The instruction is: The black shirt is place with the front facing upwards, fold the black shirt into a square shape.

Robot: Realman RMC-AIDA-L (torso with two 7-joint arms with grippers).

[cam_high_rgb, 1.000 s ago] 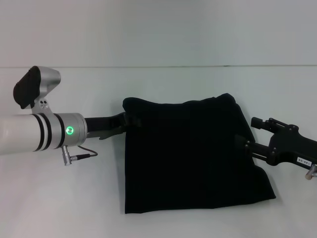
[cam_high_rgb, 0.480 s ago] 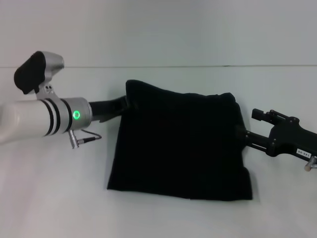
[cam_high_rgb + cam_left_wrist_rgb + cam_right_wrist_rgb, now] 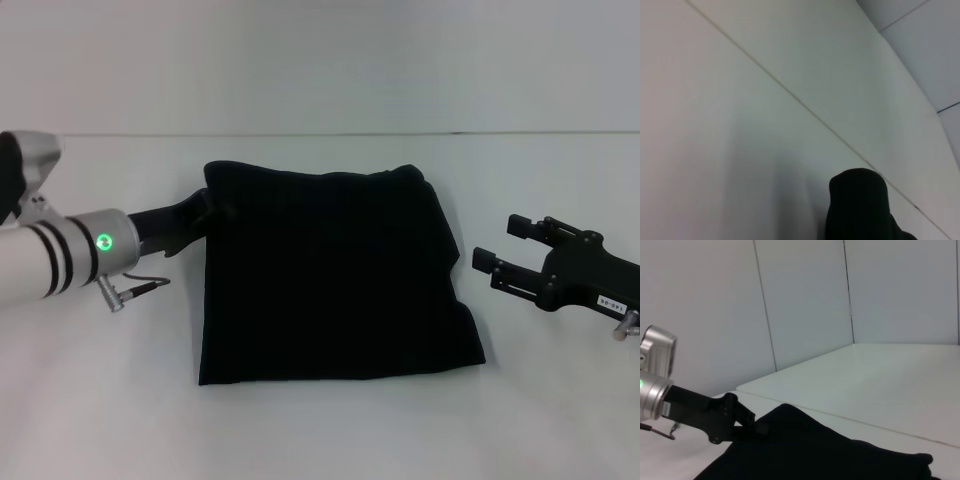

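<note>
While the left hand (image 3: 205,215) pinches the far left corner of the black shirt (image 3: 330,280), its fingers closed on the cloth where the fabric bunches against them, the right hand (image 3: 490,265) hangs just off the shirt's right edge with its fingers spread apart and nothing between them. The right wrist view shows the left hand's dark body (image 3: 722,417) meeting the raised corner of the cloth (image 3: 790,440); the left wrist view gives only a dark hump of fabric (image 3: 857,205) against the pale surface (image 3: 740,125).

The shirt lies flat on the white surface (image 3: 320,430), near the middle of the head view, already folded into a roughly square block with plain black showing on top. Its far edge is a little rumpled and the near right corner flares outward, so the outline is not quite even.

The cloth looks soft, light and limp: it will drape and sag from any single held point, and layers may slide over one another when pulled. A firm pinch at a corner or along a folded edge, catching all layers together, seems the safest hold; grabbing only the top layer would likely open the fold. Squaring the flared near right corner probably wants a hold on that corner itself.
</note>
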